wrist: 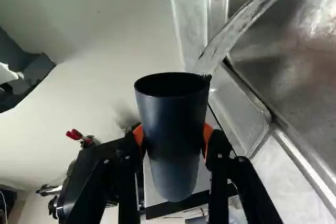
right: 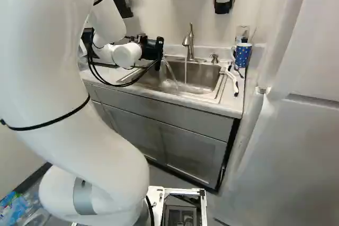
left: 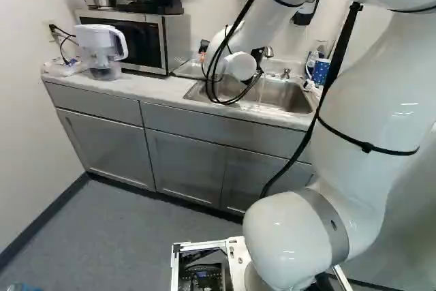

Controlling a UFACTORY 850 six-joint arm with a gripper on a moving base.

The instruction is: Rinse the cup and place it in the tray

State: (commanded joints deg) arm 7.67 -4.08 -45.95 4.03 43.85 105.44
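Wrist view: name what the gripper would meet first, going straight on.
Beyond the cup in its grip, the gripper would probably meet the wall by the sink, though depth is unclear.

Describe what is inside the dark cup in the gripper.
The cup shows only darkness inside its mouth; water streams from its rim toward the sink. The bottom, and any water left there, are hidden by its near wall and shadow.
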